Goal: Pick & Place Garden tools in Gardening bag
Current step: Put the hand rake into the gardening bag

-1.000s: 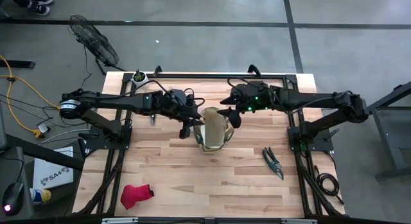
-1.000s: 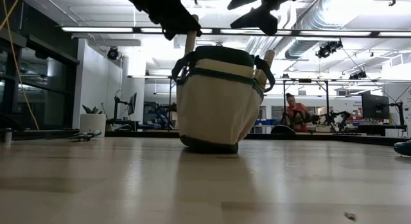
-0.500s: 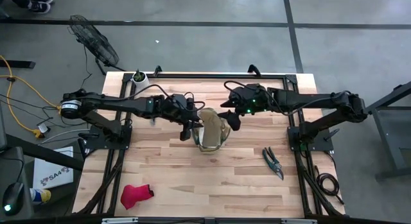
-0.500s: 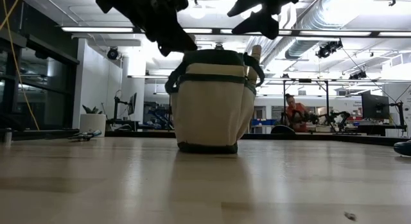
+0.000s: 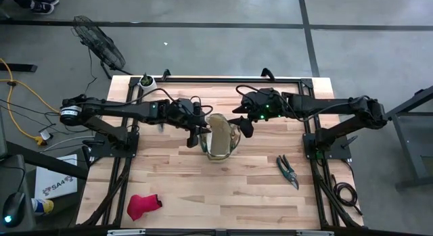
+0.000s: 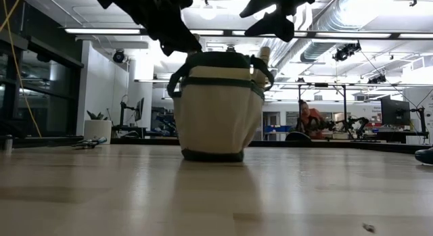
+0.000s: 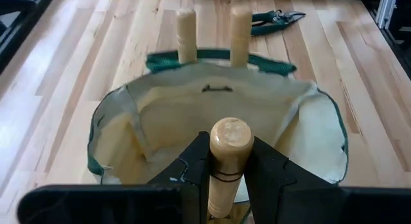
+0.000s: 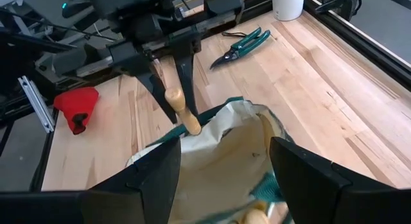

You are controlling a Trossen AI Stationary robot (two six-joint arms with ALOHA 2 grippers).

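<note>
Here the left gripper (image 7: 230, 176), reaching in level over the table, clamps a wood-handled tool (image 7: 228, 153) standing upright at the near rim of the open gardening bag (image 5: 222, 138), two more wooden handles (image 7: 186, 35) poking from its far side, while the right gripper (image 8: 221, 163) hovers part open above it.

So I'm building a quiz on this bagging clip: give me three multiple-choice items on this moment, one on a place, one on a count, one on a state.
1. Where is the red glove?
A. in the bag
B. on the table, near the front left corner
C. in the right gripper

2. How many wooden handles stand at the bag's far side in the left wrist view?
A. two
B. none
C. four

3. The left gripper is:
A. open, empty
B. shut on a wood-handled tool
C. holding shears

Answers: B, it lies there on the wood; A, two stick up; B, fingers clamp the handle.
</note>
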